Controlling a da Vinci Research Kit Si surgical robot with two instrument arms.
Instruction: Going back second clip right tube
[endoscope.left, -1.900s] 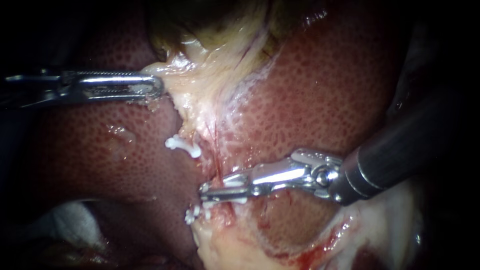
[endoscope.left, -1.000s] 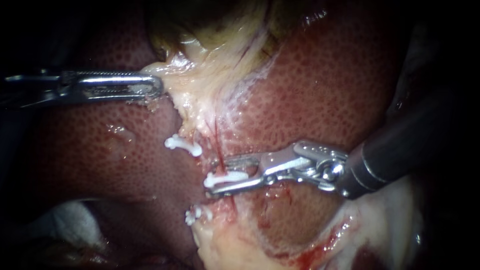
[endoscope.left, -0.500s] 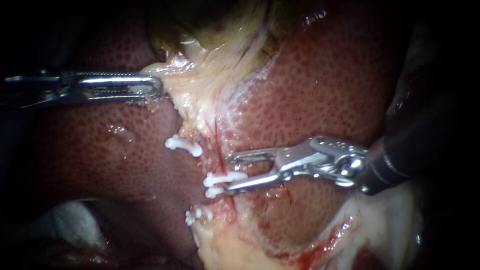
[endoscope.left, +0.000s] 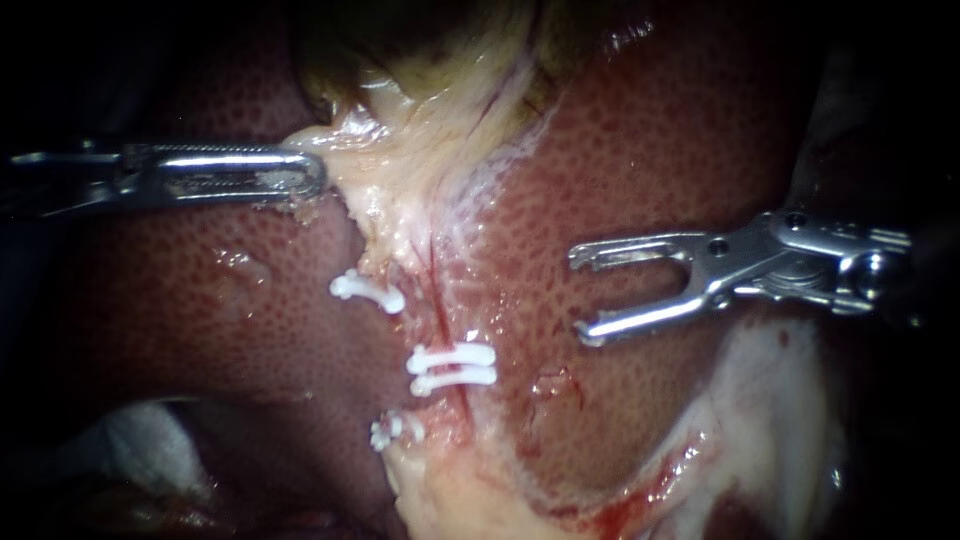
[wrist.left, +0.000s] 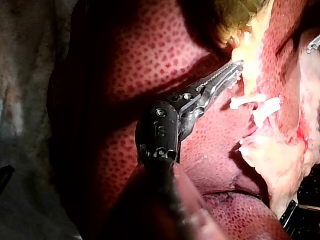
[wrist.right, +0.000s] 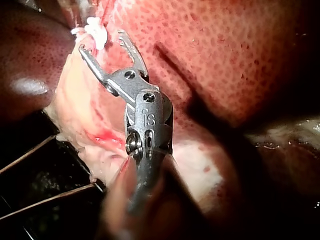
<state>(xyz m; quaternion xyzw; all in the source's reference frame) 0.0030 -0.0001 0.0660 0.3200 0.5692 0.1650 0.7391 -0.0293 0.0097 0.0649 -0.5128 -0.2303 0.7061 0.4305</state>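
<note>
Between the right instrument (endoscope.left: 580, 297) and the tube (endoscope.left: 437, 305) lies bare liver (endoscope.left: 640, 150) — open room. Its jaws gape wide, holding nothing. The clip (endoscope.left: 452, 368) sits low on the tube — long axis crosswise to it. The left instrument (endoscope.left: 315, 172) has its jaws clamped on pale tissue (endoscope.left: 400, 190).

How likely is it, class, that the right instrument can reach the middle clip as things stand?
Probably yes. The right instrument, its end effector open, lies apart from the middle clip with only bare liver between. The left instrument grips pale tissue well above that path.
</note>
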